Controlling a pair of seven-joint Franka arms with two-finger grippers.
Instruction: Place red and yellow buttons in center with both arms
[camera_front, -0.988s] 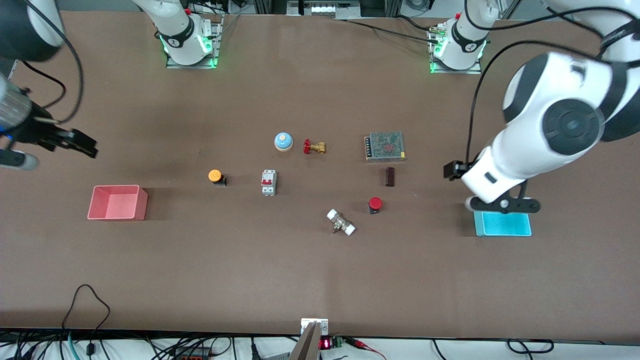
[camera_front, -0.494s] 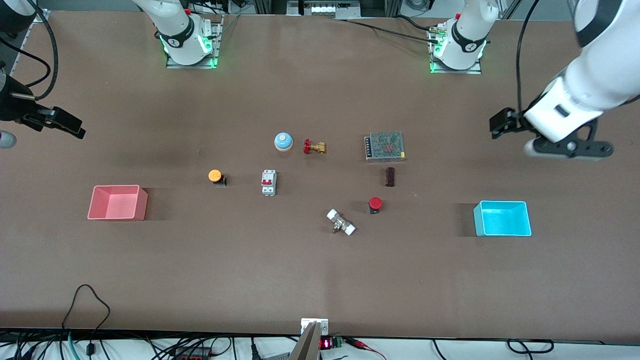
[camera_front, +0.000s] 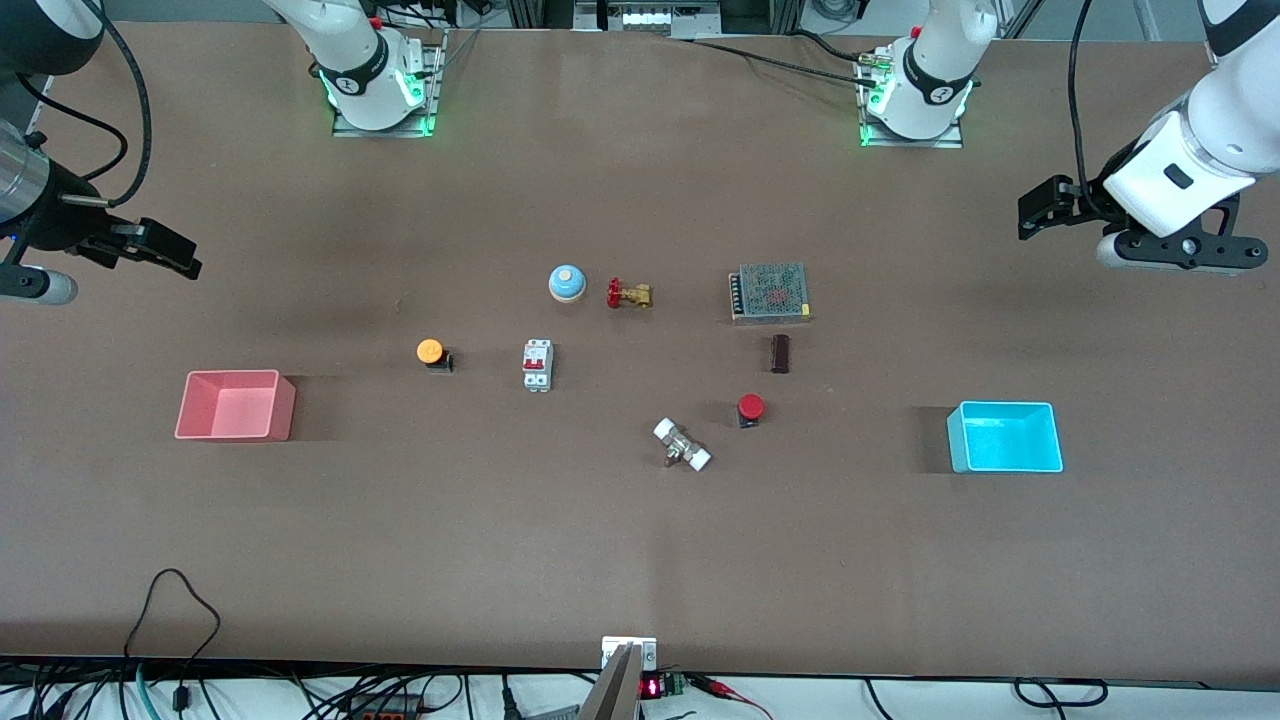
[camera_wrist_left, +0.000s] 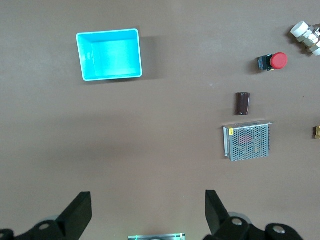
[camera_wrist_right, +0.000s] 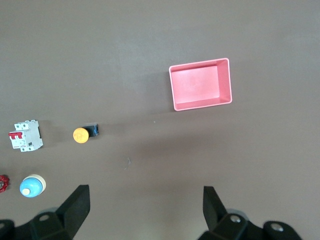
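Left hand (camera_front: 1040, 210): wide open, empty, over bare desk (camera_front: 640, 560) near the blue bin (camera_front: 1005, 437).
Right hand (camera_front: 160, 255): wide open, empty, near the pink bin (camera_front: 236, 405).
Red button (camera_front: 750, 408), yellow button (camera_front: 431, 352): already set down in the center.

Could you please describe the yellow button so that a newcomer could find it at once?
Start at the pink plastic bin toward the right arm's end. Between it and the white circuit breaker with red switches sits the small push button: the only yellow-orange round cap, on a black base.
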